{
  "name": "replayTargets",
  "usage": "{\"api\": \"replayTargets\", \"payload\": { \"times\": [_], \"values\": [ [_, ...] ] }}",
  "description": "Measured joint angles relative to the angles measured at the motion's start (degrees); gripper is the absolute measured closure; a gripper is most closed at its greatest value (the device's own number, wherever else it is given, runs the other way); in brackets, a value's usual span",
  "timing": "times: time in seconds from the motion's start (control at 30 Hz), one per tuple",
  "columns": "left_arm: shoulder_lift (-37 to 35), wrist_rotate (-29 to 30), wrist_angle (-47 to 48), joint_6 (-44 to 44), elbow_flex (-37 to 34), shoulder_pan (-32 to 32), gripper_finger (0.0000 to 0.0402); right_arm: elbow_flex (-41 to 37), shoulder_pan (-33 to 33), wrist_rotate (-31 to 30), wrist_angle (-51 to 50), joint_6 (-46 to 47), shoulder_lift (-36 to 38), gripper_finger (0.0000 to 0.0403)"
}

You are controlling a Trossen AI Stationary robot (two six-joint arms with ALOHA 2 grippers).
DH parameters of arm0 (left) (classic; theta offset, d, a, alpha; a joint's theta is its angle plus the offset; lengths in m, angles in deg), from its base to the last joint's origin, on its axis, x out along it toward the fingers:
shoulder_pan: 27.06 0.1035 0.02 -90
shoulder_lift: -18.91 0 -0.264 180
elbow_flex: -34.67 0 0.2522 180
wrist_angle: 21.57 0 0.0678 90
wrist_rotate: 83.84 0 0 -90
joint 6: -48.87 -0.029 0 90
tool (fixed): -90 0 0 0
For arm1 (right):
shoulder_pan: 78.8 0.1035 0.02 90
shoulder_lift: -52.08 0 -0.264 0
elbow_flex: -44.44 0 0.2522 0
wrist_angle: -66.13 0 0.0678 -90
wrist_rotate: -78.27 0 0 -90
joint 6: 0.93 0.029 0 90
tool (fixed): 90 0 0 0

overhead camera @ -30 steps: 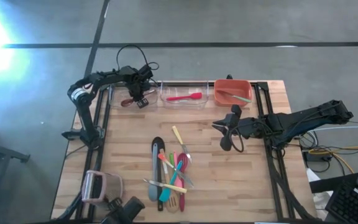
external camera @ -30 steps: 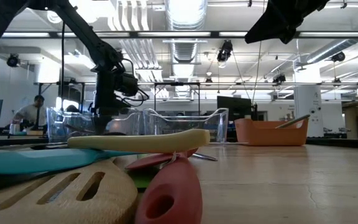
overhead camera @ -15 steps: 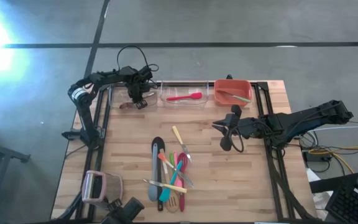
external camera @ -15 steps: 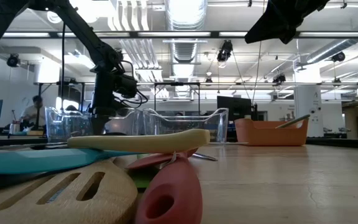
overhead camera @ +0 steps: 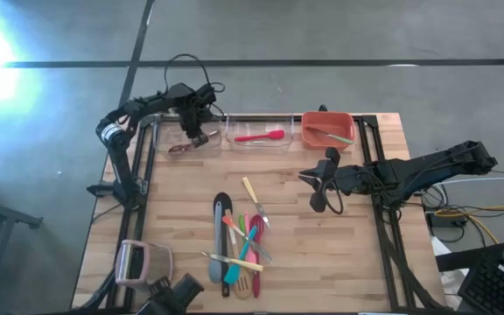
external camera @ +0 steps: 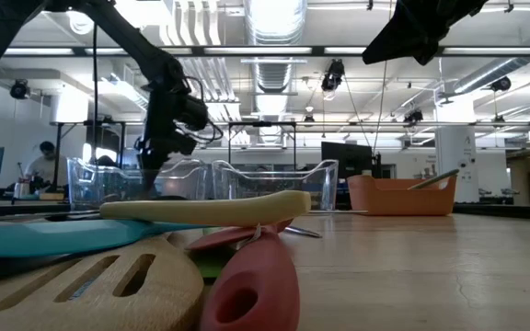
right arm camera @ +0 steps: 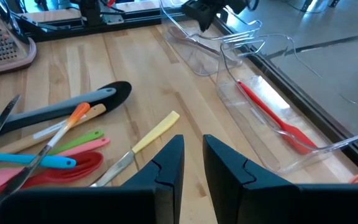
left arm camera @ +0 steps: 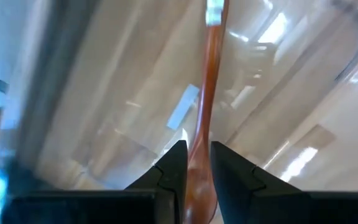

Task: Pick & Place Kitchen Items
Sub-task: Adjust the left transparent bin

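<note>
A brown wooden spoon [overhead camera: 180, 147] lies flat on the floor of the far-left clear bin [overhead camera: 169, 129]. My left gripper [overhead camera: 197, 134] hangs above its handle, pointing down and open. In the left wrist view the spoon [left arm camera: 211, 93] shows through the gap of that gripper [left arm camera: 197, 158], well below the fingers. The other kitchen items lie in a loose pile [overhead camera: 239, 245] on the table's near middle. My right gripper [overhead camera: 320, 185] waits right of the pile, above the table. In its own view the right gripper [right arm camera: 192, 155] has a narrow gap with nothing in it.
A red spatula [overhead camera: 259, 136] lies in the middle clear bin [overhead camera: 258, 125], and a grey-green utensil [overhead camera: 332, 136] in the orange bin [overhead camera: 327, 118]. A pinkish-white handled object [overhead camera: 138, 262] sits at the near left corner. Bare wood lies between pile and bins.
My left gripper has risen straight up out of the far-left clear bin, leaving the brown spoon behind. The spoon now lies on the bin's floor, where it was a second ago.
</note>
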Motion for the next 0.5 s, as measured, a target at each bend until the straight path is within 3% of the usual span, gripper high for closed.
{"api": "replayTargets", "payload": {
  "times": [0.23,0.5],
  "values": [
    [-5.7,-0.1,2.1,2.3,5.0,-0.7,0.0329,0.0,0.0,0.1,-0.1,0.6,0.0,0.0351],
    [-22.6,-1.9,1.9,6.3,3.3,-2.9,0.0335,0.0,0.0,0.1,0.0,0.6,0.0,0.0351]
  ]
}}
